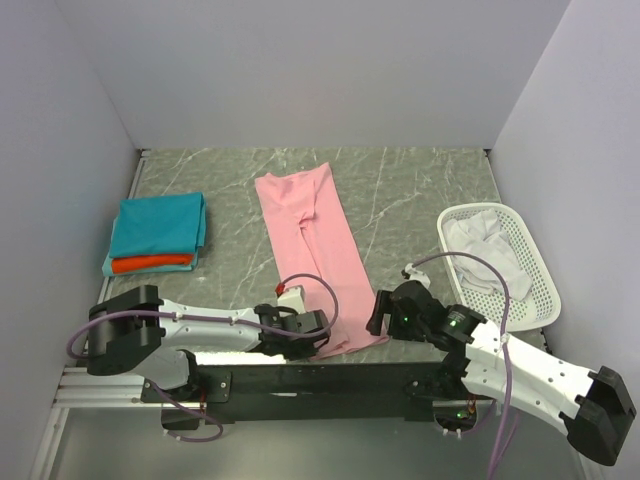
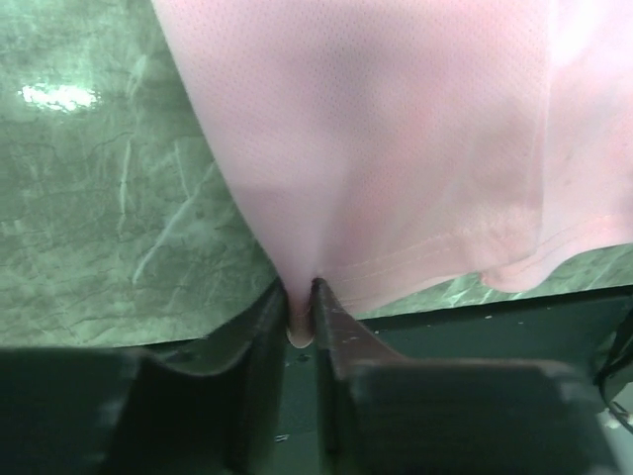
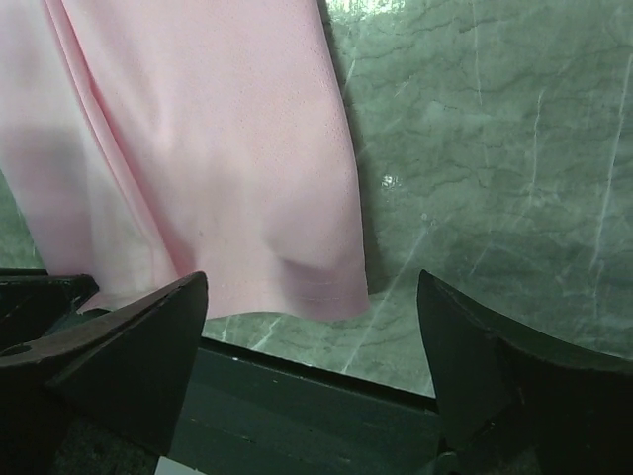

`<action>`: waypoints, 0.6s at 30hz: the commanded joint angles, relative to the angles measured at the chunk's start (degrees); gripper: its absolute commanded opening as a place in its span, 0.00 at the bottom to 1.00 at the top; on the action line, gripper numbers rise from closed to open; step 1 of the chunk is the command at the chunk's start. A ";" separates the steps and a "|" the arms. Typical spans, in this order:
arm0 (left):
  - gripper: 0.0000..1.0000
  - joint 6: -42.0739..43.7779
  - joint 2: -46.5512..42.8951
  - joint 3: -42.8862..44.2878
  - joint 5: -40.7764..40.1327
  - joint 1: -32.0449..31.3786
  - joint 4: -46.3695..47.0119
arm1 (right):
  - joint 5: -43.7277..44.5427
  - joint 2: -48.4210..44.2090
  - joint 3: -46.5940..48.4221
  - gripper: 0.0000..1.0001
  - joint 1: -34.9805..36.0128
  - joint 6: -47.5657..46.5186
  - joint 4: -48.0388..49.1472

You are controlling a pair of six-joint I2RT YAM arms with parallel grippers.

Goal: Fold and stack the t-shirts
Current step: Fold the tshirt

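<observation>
Pink t-shirt (image 1: pixel 310 250) lies as a long narrow strip down the middle of the tabletop (image 1: pixel 420 190), folded lengthwise, with its near end at the front edge between my two arms. My left fingers (image 2: pixel 259 346) are closed on the near left part of that end: a small pinch of pink cloth is squeezed between them, and the hem runs off to one side just above. My right fingers (image 3: pixel 148 336) are spread wide apart and hold nothing. They sit low at the near right corner of the shirt, and that corner lies flat on the marble ahead of them, closer to one finger than the other. At the far left, well apart from the pink one, a folded teal t-shirt (image 1: pixel 160 222) rests on top of an orange-red t-shirt (image 1: pixel 150 264), whose edge shows along the near side. On the right, white cloth (image 1: pixel 480 245) lies bunched inside a white perforated basket (image 1: pixel 540 290).
</observation>
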 commanded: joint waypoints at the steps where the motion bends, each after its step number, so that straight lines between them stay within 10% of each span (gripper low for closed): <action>1: 0.20 -1.41 0.39 -1.26 1.18 -0.19 -1.36 | 1.52 -0.12 -0.51 0.91 -0.49 1.24 0.78; 11: 0.06 -4.48 -3.30 -4.68 2.50 -0.80 -1.89 | -9.90 2.08 -6.30 0.70 -0.40 2.91 7.80; 18: 0.01 -5.28 -4.53 -5.13 2.59 -2.04 -0.92 | -11.76 -0.19 -7.19 0.13 -0.31 3.09 9.83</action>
